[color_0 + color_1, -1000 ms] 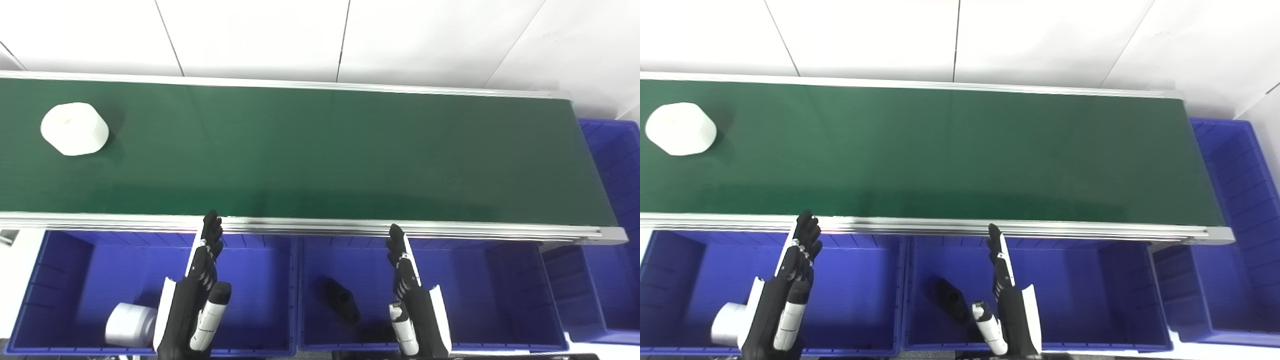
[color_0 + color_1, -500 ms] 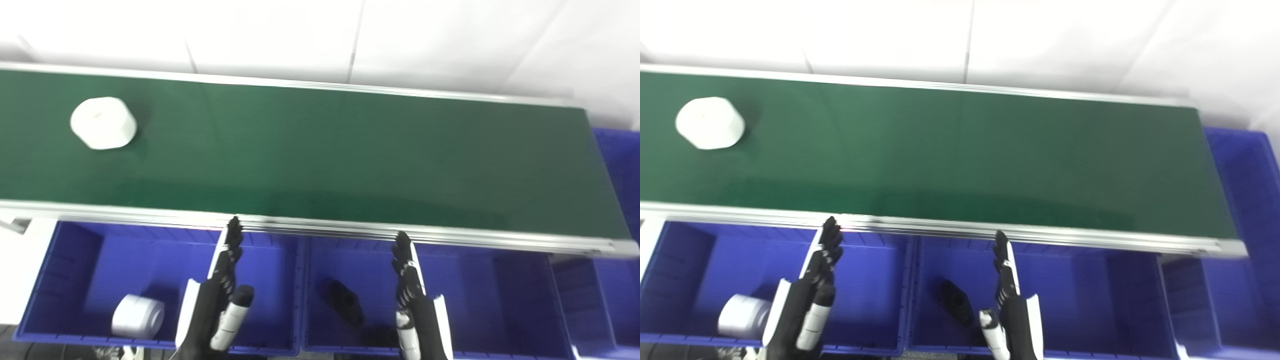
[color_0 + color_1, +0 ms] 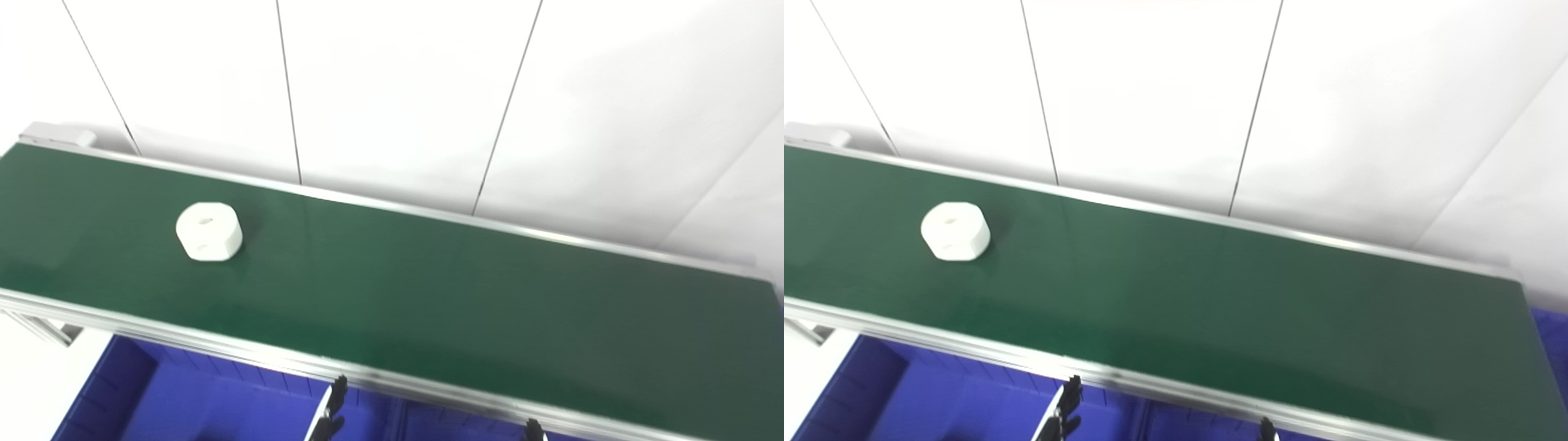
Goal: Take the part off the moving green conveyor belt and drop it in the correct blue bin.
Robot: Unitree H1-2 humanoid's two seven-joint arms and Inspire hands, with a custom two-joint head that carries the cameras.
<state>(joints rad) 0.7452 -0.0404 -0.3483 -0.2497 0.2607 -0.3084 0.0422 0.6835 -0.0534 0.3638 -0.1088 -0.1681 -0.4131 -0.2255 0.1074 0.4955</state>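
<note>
Camera tilted up, so only fingertips showed; short white faceted plastic part (image 3: 209,232) had ridden right along the green conveyor belt (image 3: 429,294), up-left of the left hand (image 3: 334,404), the nearer one; right hand (image 3: 531,429) farther; can't tell either's grip.

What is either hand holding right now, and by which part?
Nothing visible: only fingertips show at the frame's bottom, and the white part lies untouched on the green belt.

Bright, even light washes out the white panelled wall (image 3: 392,92). The flat green conveyor belt (image 3: 429,294) shows soft sheen. The white faceted plastic part (image 3: 209,231) casts a faint shadow rightward. Slight overall blur.
</note>
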